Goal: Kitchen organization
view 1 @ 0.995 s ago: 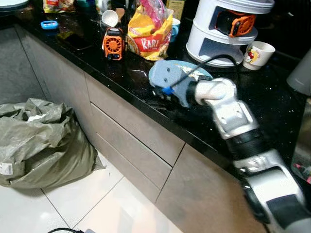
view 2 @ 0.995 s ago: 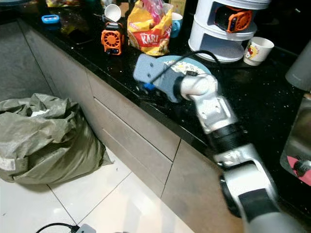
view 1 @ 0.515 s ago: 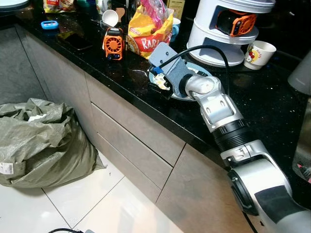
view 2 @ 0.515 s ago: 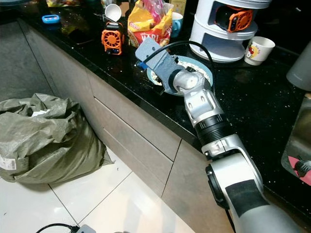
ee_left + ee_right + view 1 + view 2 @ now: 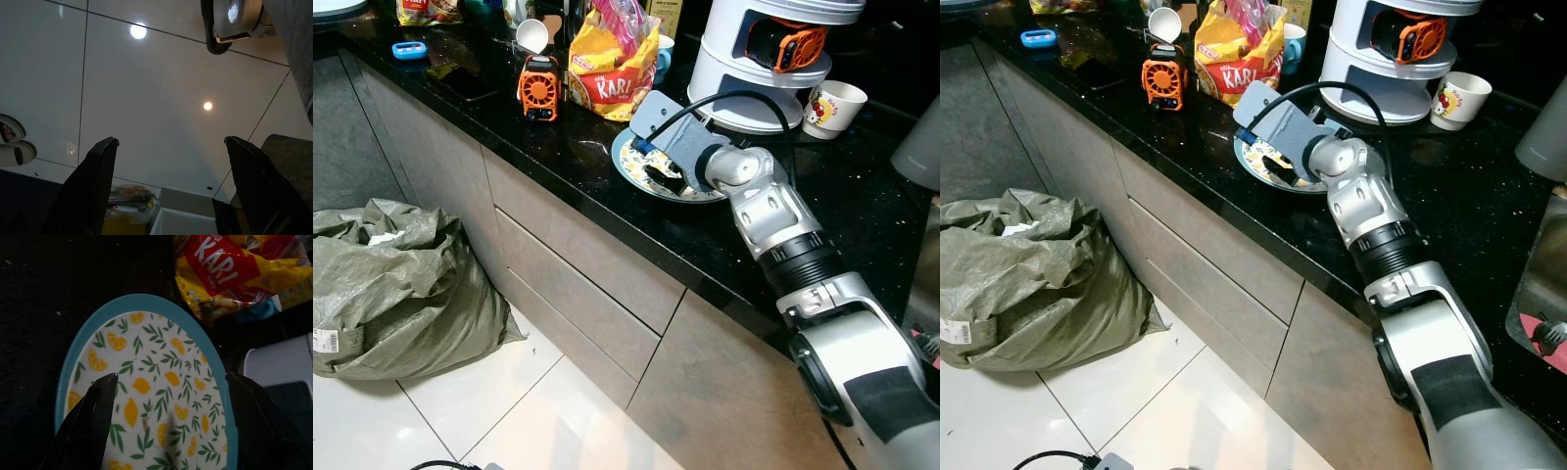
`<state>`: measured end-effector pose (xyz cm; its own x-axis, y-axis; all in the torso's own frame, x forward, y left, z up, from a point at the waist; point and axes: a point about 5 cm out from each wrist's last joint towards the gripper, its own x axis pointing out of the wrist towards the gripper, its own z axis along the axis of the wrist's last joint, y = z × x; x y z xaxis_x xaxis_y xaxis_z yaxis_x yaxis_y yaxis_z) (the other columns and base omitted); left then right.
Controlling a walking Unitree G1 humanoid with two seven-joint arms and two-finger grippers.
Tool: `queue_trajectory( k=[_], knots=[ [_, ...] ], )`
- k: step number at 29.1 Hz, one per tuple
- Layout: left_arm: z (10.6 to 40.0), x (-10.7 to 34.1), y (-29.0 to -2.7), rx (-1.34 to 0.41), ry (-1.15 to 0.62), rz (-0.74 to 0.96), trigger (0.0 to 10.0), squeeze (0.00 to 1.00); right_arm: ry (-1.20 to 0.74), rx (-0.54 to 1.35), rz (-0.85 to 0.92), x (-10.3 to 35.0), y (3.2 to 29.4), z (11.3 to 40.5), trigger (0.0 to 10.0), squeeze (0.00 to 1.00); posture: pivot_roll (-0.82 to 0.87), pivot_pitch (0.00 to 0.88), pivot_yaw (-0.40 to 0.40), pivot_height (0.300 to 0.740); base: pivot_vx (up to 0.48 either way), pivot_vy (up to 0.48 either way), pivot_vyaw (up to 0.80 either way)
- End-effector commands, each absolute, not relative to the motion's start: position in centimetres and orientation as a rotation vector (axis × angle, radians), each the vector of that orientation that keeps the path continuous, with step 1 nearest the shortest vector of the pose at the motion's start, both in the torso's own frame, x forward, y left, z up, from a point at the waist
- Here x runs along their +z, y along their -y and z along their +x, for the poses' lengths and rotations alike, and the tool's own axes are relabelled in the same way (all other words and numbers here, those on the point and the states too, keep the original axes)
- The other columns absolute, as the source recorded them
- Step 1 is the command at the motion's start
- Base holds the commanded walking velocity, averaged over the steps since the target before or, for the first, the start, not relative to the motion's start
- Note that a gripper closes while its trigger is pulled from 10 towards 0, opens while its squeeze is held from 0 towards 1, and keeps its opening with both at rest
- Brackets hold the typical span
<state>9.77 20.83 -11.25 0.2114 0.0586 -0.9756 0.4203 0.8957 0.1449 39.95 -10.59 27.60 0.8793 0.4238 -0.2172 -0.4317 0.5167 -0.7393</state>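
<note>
Right gripper (image 5: 166, 423) is parked just over the plate (image 5: 146, 396) with its two black fingers (image 5: 95, 418) spread wide apart and nothing between them, one on each side of the wrist picture. In the head views the gripper is mostly hidden behind the grey wrist housing, so you only catch a bit of black over the plate (image 5: 641, 168), just above the middle of the frame. That plate has a teal rim and a white face covered in yellow lemon slices and green leaves, and it lies flat on the black speckled counter (image 5: 724, 245) near the front edge; its lower part is cut off in the wrist shot. Just past it, at top centre, is a yellow and red snack bag (image 5: 610, 73) reading "KARI", rest of the print too small to read. An orange gadget (image 5: 539, 88) stands left of the bag, and a white tiered container (image 5: 759, 64) plus a printed cup (image 5: 832, 106) sit upper right. A lumpy green sack (image 5: 396, 289) lies on the floor at left. Left gripper (image 5: 168, 191) is open too, with white floor tiles (image 5: 146, 98) beyond it.
</note>
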Motion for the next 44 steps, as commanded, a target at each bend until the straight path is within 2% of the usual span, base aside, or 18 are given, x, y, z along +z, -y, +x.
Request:
queue_trajectory(
  k=[1, 11, 36, 44],
  knots=[
    [9.1, -11.4, -20.6, -0.27, -1.36, 0.427, 10.0, 0.0, -0.02, 0.551, -0.885, 27.2, 10.5, 39.8, 10.0, 0.0, 0.05, 0.106, -0.071, 0.74, 0.0, 0.0, 0.0],
    [9.0, -11.4, -21.0, -0.269, -1.364, 0.434, 10.0, 0.0, -0.036, 0.644, -0.847, 26.5, 9.6, 39.1, 10.0, 0.0, 0.05, 0.102, -0.069, 0.74, 0.0, 0.0, 0.0],
    [9.5, -11.3, -20.8, -0.273, -1.354, 0.43, 10.0, 0.0, -0.07, 0.587, -0.896, 26.5, 10.4, 39.4, 10.0, 0.0, 0.06, 0.095, -0.074, 0.74, 0.0, 0.0, 0.0],
    [9.5, -11.3, -20.7, -0.27, -1.355, 0.427, 10.0, 0.0, -0.025, 0.653, -0.777, 27.7, 9.5, 39.1, 10.0, 0.0, 0.06, 0.099, -0.073, 0.74, 0.0, 0.0, 0.0]
  ],
)
